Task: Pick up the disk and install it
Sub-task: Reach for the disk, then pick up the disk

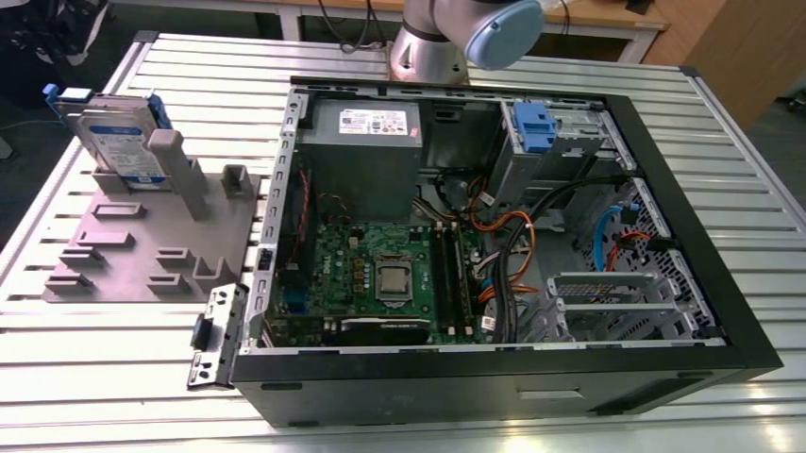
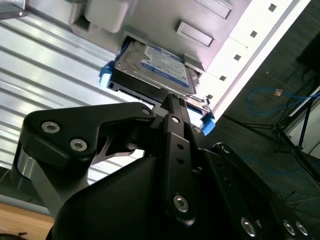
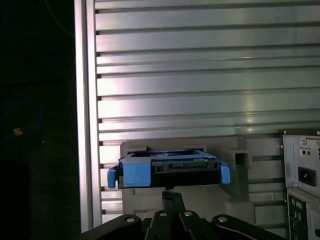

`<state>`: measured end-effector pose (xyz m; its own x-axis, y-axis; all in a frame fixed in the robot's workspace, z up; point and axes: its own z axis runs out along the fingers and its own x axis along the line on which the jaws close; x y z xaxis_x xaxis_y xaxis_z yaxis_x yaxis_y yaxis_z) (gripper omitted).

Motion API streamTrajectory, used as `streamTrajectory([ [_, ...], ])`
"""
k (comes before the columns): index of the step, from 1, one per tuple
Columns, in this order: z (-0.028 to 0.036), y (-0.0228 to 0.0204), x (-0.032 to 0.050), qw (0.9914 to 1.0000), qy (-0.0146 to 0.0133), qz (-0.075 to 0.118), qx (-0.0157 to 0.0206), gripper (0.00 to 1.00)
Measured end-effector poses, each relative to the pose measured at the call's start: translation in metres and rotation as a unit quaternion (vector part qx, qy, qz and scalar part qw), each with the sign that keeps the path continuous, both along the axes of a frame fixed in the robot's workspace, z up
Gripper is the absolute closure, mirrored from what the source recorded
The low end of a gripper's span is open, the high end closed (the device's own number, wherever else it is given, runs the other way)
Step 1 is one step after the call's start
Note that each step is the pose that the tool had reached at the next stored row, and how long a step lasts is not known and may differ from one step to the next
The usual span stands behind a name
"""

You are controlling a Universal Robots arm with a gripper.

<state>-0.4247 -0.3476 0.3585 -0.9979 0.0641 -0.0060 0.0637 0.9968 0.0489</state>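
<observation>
your gripper [image 2: 171, 100] appears in both wrist views with its black fingers pressed together at the tips and nothing caught between them. it points toward the disk [image 2: 155, 67], whose blue-railed edge faces the tips in the first wrist view, but the two are apart. in the exterior view the disk [image 1: 120, 132] stands upright on edge in a slot of the grey fixture plate [image 1: 126, 250], at the exterior view's left, with its label side showing and its blue tab at the top. you can see the arm [image 1: 460, 38] in that view at the far edge of the slatted metal table [image 1: 101, 377], a silver link and a pale blue joint cap behind the open computer case [image 1: 441, 392]. the case lies on its side just beside the fixture plate, with the grey power-supply box [image 1: 365, 123] and a blue latch [image 1: 535, 127] along its far wall. the disk is outside the case, not installed.
</observation>
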Motion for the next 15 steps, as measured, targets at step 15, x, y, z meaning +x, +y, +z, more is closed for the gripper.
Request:
streamTrajectory([
  [15, -0.0078, 0.0057, -0.0179, 1.00000, 0.0001, 0.000, 0.0000, 0.89],
])
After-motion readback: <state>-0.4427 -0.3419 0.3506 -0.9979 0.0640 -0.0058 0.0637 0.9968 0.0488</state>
